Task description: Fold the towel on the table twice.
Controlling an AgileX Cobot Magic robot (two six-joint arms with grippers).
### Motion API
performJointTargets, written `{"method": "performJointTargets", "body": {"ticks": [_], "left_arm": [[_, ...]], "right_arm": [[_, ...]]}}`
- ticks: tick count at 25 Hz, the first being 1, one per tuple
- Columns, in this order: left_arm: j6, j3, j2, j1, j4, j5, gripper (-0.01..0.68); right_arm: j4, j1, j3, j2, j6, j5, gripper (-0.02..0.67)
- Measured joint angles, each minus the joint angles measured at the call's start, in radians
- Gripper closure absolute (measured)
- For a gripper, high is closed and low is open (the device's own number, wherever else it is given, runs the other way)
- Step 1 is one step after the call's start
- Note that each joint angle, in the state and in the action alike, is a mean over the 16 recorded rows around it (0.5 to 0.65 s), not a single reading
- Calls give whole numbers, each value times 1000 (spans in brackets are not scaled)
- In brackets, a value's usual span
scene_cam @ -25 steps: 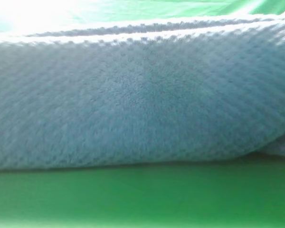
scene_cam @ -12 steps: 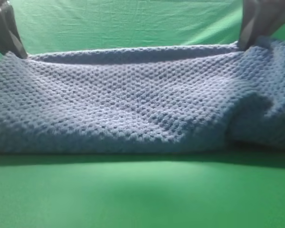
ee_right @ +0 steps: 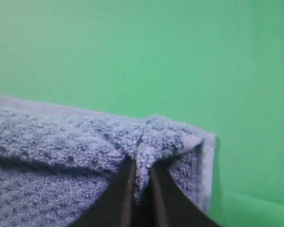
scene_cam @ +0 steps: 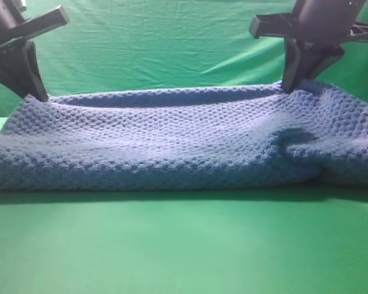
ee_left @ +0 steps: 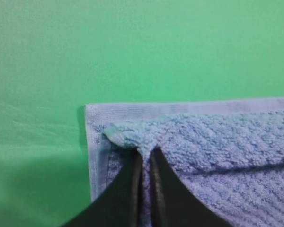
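**Inspector:** How was the cloth held, and why?

**Assistant:** The thick blue-grey waffle-weave towel (scene_cam: 184, 144) lay across the middle of the high view, doubled over on the smooth green-covered table (scene_cam: 184, 251). The black left gripper (scene_cam: 40, 95), upper left, and the black right gripper (scene_cam: 289, 87), upper right, each stood at a far corner. In the wrist views both were closed almost completely, the left gripper (ee_left: 146, 158) pinching a puckered tuft of the upper layer, the right gripper (ee_right: 141, 177) likewise.

**Inspector:** Purpose of that hold?

**Assistant:** In my judgement, to lay the carried edge onto the hemmed lower layer, which showed as a flat border beyond each pinch. The first fold appeared set down; release was not yet made.

**Inspector:** Surface and surroundings?

**Assistant:** Plain green covering, with the near half of the frame bare. A wrinkled green backdrop cloth (scene_cam: 159, 49) hung behind. A dip creased the towel's right portion.
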Motion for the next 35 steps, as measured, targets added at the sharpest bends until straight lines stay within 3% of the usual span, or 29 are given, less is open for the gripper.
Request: {"method": "performJointTargets", "body": {"ticks": [4, 13, 16, 18, 21, 29, 35], "left_arm": [[7, -4, 23, 0, 2, -31, 569], [37, -27, 22, 2, 15, -12, 235], [47, -58, 1, 2, 22, 47, 189], [51, -86, -19, 2, 25, 101, 203], [54, -135, -59, 2, 30, 193, 288], [63, -250, -231, 2, 38, 410, 586], [73, -264, -406, 2, 41, 486, 670]], "right_arm": [[-5, -8, -11, 36, -5, -35, 556], [-15, -14, -15, 12, -12, -48, 217], [-17, -16, -15, -41, -13, -24, 142], [-17, -16, -15, -88, -13, 0, 123], [-18, -16, -16, -176, -14, 46, 165], [-17, -16, -16, -448, -14, 232, 467], [0, -16, -16, -636, -14, 415, 619]]}}
